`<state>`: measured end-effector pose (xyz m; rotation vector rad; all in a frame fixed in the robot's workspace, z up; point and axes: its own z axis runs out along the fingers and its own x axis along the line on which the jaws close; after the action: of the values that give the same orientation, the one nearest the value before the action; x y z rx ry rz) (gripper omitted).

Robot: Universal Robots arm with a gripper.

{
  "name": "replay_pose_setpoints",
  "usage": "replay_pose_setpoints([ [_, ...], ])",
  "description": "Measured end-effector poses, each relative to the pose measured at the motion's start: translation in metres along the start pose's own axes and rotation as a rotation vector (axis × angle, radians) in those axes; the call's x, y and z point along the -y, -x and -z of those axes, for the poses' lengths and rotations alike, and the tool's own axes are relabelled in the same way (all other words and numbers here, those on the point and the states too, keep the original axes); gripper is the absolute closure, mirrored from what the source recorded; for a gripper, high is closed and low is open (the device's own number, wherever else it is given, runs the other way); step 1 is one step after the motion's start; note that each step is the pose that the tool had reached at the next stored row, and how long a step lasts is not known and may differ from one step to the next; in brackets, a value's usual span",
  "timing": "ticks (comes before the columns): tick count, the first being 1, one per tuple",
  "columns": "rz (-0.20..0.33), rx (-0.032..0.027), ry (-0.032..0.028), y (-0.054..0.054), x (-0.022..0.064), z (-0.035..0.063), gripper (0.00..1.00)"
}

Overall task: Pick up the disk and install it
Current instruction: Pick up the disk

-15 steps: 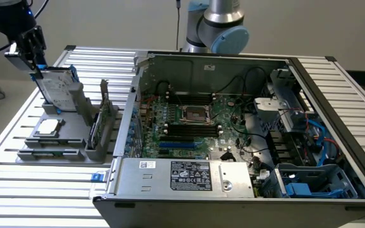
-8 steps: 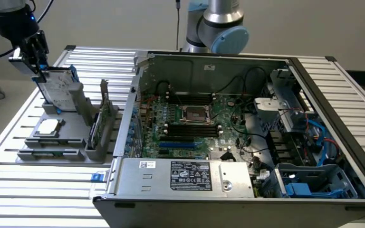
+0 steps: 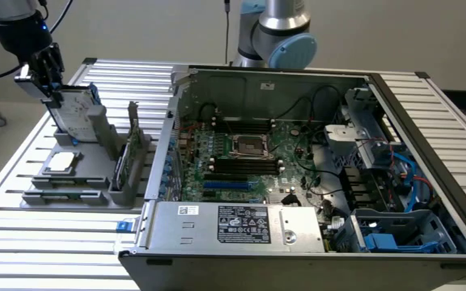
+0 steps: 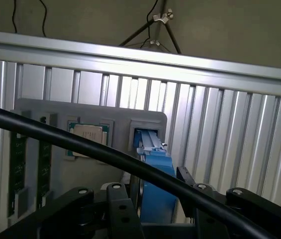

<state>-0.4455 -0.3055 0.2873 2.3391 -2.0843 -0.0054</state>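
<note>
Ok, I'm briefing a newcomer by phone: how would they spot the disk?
Find the open computer case; on the exterior view's left of it sits a grey parts tray. The disk stands upright at the tray's far end, its blue side rails setting it apart from the flat chip.

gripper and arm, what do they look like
The gripper is black, with jointed link fingers pinned by silver screws. Its black wrist carries a small blue light, and a black cable runs past. The arm is a silver tube with a pale blue joint cap.
</note>
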Motion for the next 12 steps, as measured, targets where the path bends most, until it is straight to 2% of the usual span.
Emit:
replay_pose_setpoints([
  [12,0.0,-0.0086,0.0012,0.0018,0.0002,-0.0022,0.52],
])
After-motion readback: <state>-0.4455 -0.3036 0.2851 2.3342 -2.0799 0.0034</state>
